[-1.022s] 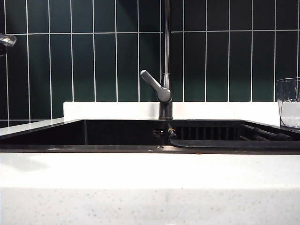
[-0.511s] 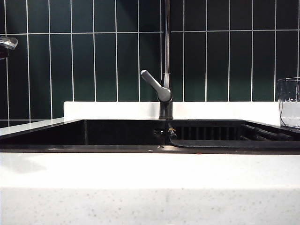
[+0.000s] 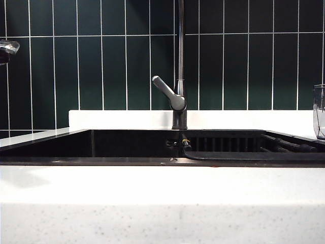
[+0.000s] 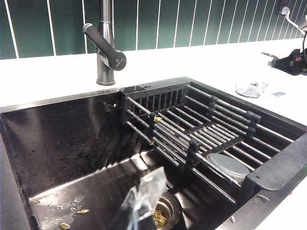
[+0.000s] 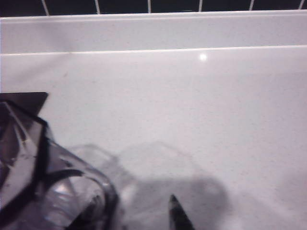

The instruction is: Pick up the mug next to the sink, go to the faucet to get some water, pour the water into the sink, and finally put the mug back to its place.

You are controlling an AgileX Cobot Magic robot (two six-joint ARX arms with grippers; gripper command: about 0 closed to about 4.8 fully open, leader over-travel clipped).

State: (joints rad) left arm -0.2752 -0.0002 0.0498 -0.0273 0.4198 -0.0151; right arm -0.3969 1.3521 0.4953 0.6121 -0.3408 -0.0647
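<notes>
The right gripper (image 5: pixel 139 211) hangs low over the white countertop (image 5: pixel 192 110) with its two fingers partly open; one dark fingertip (image 5: pixel 178 216) pokes into the right wrist view, and the mug (image 5: pixel 62 191), a single clear faceted glass, sits right by it, nothing clamped on it that can be seen. In the exterior view that one mug (image 3: pixel 320 112) stands on the counter at the far right edge, cut off by the frame, just beyond the sink's dark rim (image 3: pixel 152 161). The left gripper (image 4: pixel 141 203) is pressed together on a clear piece of plastic, hovering above the one black sink (image 4: pixel 72 143) near its drain (image 4: pixel 163 213). From there, one ribbed rack (image 4: pixel 201 129) spans the basin's far half, and one faucet (image 4: pixel 104 43) with a single angled lever rises at the back edge against the dark green tiles (image 4: pixel 144 24). The mug (image 4: pixel 254 74) shows faintly on the counter past the rack.
</notes>
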